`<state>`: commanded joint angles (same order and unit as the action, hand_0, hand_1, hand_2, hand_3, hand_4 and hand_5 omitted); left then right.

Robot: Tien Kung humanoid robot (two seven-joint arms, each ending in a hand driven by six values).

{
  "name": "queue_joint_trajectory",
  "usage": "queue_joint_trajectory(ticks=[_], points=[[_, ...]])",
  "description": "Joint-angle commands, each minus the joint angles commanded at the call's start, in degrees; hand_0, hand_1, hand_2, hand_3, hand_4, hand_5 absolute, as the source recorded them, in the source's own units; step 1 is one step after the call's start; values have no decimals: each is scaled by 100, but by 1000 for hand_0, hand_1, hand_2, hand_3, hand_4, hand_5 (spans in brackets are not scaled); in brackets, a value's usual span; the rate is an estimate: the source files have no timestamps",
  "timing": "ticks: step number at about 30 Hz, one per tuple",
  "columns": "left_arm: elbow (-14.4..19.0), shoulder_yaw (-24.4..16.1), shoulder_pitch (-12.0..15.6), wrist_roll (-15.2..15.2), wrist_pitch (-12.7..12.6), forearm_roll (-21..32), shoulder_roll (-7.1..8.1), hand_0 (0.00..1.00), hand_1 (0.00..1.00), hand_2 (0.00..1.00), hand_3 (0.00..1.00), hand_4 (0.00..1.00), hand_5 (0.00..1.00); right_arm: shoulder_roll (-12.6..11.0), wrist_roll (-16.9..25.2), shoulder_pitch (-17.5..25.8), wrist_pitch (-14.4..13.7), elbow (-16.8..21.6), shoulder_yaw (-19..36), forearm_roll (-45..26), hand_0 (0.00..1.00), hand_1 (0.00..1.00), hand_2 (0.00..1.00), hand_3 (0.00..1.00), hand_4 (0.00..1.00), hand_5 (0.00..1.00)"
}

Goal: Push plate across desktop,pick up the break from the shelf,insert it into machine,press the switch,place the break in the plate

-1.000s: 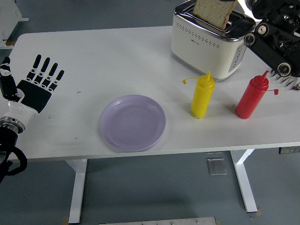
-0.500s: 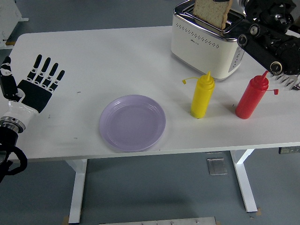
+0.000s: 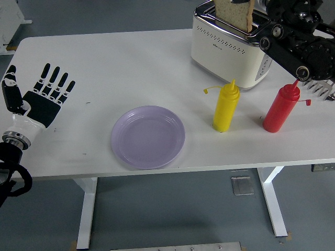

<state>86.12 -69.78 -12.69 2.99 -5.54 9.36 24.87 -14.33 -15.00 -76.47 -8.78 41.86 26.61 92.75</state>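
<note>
At one o'clock on the desk (image 3: 104, 57), bread (image 3: 234, 11) stands in the toaster (image 3: 230, 49); the right hand (image 3: 272, 8) is at its top, grip unclear. Left hand (image 3: 44, 99) hovers spread at nine o'clock. Plate (image 3: 148, 137) sits at six.

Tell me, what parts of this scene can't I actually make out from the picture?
All in the head view:
- Right robot hand: its fingers are cut off by the top edge, so its grip is unclear.
- Bread: its top is cropped by the edge and its bottom sits inside the toaster.
- Toaster switch: covered by the black right arm.
- Print on the toaster: too small to read.
</note>
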Motion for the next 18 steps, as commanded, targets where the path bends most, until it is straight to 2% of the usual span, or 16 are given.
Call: queue_joint_trajectory(ticks=[18], points=[[-26,186,-23,6,-8,14,-11,829,761,708,714,800,998,23,2,-108,67,-134,41,-18,219,342,456,510,502,2]])
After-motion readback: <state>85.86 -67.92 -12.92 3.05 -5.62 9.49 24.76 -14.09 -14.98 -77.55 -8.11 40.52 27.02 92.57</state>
